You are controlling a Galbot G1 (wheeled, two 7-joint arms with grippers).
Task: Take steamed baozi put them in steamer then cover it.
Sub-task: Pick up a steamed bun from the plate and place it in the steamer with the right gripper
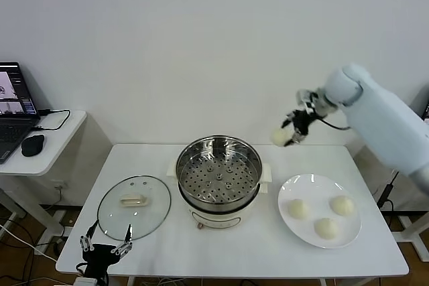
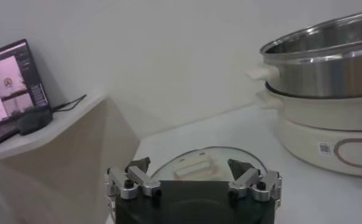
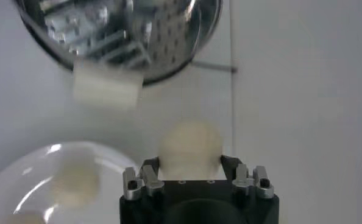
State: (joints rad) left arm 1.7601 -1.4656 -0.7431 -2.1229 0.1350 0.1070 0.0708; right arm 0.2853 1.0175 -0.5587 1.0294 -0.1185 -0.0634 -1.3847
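Gripping a smooth cream baozi (image 3: 190, 148)

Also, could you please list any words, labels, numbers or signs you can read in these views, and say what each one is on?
No text can be read in any view.
Steamer: a small square code sticker on the cream base, too blurred to read.
Laptop: its screen shows window content, too small to read.
Cover, plate, held baozi: no markings visible.
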